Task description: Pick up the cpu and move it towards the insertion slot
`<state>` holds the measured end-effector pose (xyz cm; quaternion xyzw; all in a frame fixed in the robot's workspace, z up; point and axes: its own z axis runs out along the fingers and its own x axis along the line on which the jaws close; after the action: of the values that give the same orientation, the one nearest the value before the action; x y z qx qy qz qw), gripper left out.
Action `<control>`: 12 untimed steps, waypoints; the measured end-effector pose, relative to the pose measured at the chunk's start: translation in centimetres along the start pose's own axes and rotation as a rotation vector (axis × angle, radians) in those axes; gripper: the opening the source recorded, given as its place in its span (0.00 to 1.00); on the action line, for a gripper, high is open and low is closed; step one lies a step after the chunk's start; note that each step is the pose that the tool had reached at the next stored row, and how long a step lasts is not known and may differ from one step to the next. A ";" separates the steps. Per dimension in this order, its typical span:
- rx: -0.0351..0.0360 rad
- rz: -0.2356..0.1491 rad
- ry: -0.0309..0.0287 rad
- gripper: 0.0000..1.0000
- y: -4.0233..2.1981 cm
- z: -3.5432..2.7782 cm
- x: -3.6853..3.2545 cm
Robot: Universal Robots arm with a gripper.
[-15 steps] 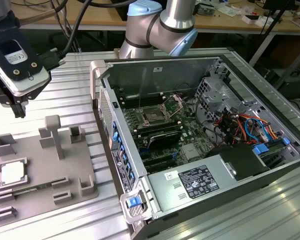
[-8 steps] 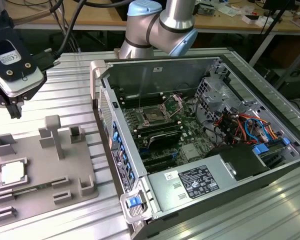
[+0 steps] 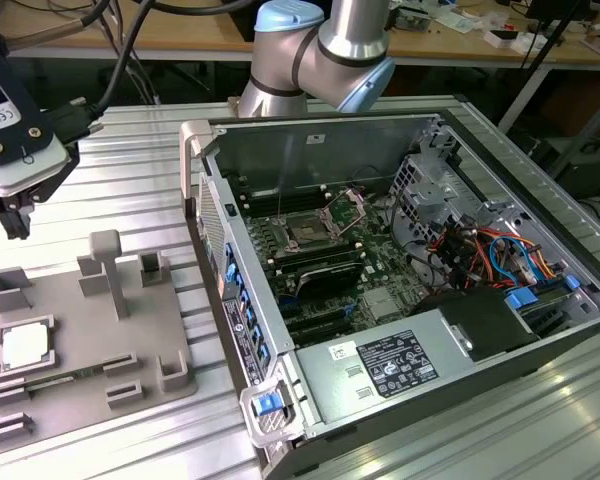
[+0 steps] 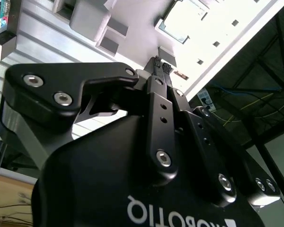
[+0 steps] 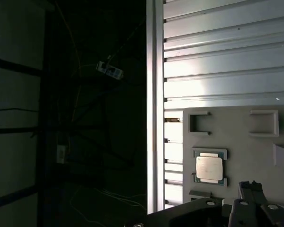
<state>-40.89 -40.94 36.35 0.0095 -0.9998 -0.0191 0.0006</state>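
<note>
Exterior view: hand high at the exterior view's upper left, over ribbed aluminium bench, touching nothing. Fingers pressed together, nothing pinched. Same in second wrist view: fingertips closed tip to tip, no part between them.

cpu flat in a square recess of grey tray, lower left of the exterior view's frame, silvery top up. Hand well apart from it, above and past the tray's far edge. Tray flat on bench, just beside open computer case, on the exterior view's left of it. Upright posts on the tray's far half.

insertion slot on the motherboard inside the case, near frame centre, brownish centre exposed. Load plate apparently hinged up just beside it. Well apart from both cpu and hand. Coloured cables and labelled power supply toward the exterior view's right. Robot arm at top centre behind the case.

First wrist view: cpu seated in tray recess, green edges at two sides. Black hand parts near it, not touching. Dark past the bench edge.

Second wrist view: cpu a bright pale square beyond the fingertips, untouched.
</note>
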 end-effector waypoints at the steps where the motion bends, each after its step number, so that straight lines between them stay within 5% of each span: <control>1: 0.0000 0.000 0.0000 0.11 0.00 0.00 0.07; 12: 0.0000 0.000 0.0000 0.11 0.00 0.00 0.24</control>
<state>-41.14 -40.94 36.35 0.0096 -0.9998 -0.0191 0.0006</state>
